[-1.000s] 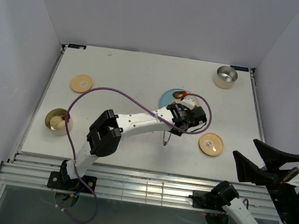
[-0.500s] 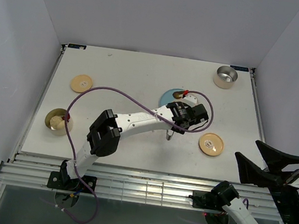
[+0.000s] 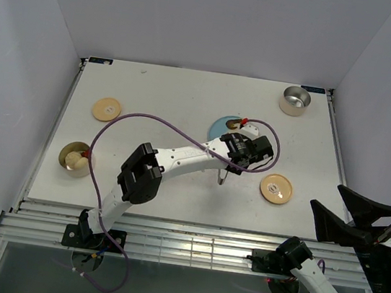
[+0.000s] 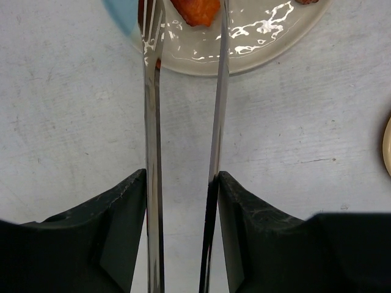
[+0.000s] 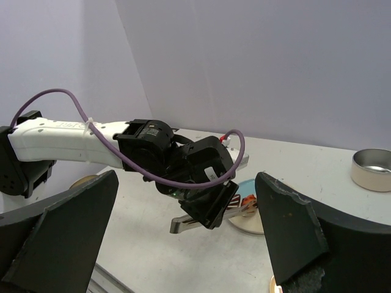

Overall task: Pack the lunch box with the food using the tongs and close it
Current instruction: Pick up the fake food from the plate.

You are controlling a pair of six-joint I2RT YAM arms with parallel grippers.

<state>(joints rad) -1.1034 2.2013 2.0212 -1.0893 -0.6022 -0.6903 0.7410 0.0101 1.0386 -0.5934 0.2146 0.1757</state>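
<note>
Left jaws: grasping the tongs [image 4: 218, 122], with one black finger [image 4: 122, 232] pressed on the outside of each arm, so a further squeeze would likely pinch the tips together.
Tongs: two slim, mirror-bright metal strips ran from between the fingers toward 12 o'clock in the left wrist view. They were nearly parallel with a gap between them, and the tips reached over the plate rim.
Food: an orange-red piece [image 4: 195, 9], rough and glossy, lay on the plate at 12 o'clock between the two tips. Whether either tip touched it could not be told.
Plate [image 4: 256, 43]: round, glazed pale with wet glints and a blue patch at 11 o'clock. In the top view it sat just past the bench's centre toward 1 o'clock, half hidden by the left arm [image 3: 179, 160].
Bench [image 4: 61, 122]: matt white and faintly scuffed.
Lunch box: probably the round gold-rimmed container [image 3: 75, 159] at the 9 o'clock edge, uncovered and holding a pale lump.
Loose parts: there was a tan disc [image 3: 106, 109] at 10 o'clock, another [image 3: 275, 188] at 4 o'clock, and a silver tin [image 3: 294, 100] in the far 1 o'clock corner.
Right jaws: released and spread wide, off the bench at 4 o'clock, presumably to stay clear.
</note>
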